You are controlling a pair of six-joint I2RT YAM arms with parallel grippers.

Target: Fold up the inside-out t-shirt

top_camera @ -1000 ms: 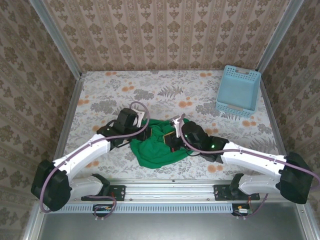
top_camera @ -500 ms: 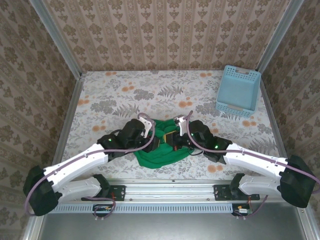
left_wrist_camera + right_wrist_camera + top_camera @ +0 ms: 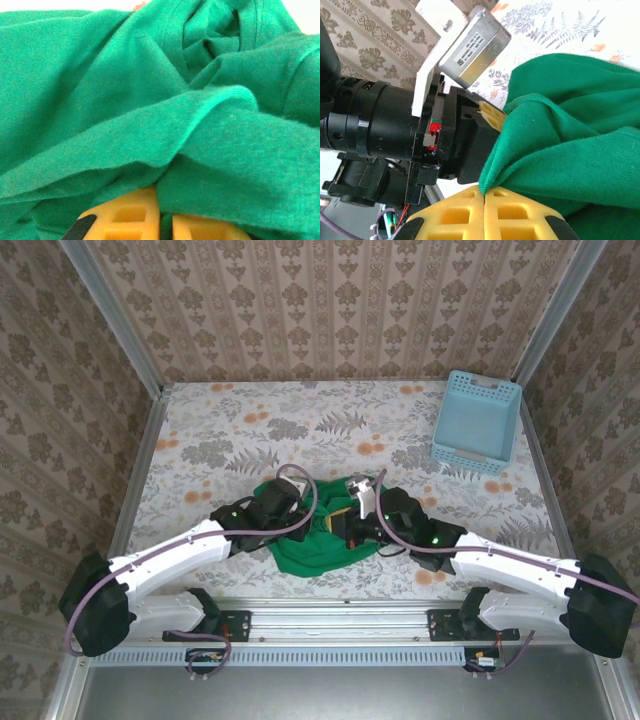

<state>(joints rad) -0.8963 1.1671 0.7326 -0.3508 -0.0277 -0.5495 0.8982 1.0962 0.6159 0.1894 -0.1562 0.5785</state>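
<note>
**A:** Status of the left pincer (image 3: 165, 224)?

**B:** Jaws pressed together, with a fold of the green t-shirt (image 3: 315, 552) nipped between them. The shirt lies bunched on the worktop (image 3: 230, 430) near its front edge, between the two arms.

**A:** And the right pincer (image 3: 484, 196)?

**B:** Closed tight too, pinching a shirt edge. A blue basket (image 3: 477, 420) sits well apart, far right.

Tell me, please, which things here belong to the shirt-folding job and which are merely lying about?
Job: green t-shirt; left gripper and right gripper, both shut on it.
Lying about: light blue basket, far right.
</note>
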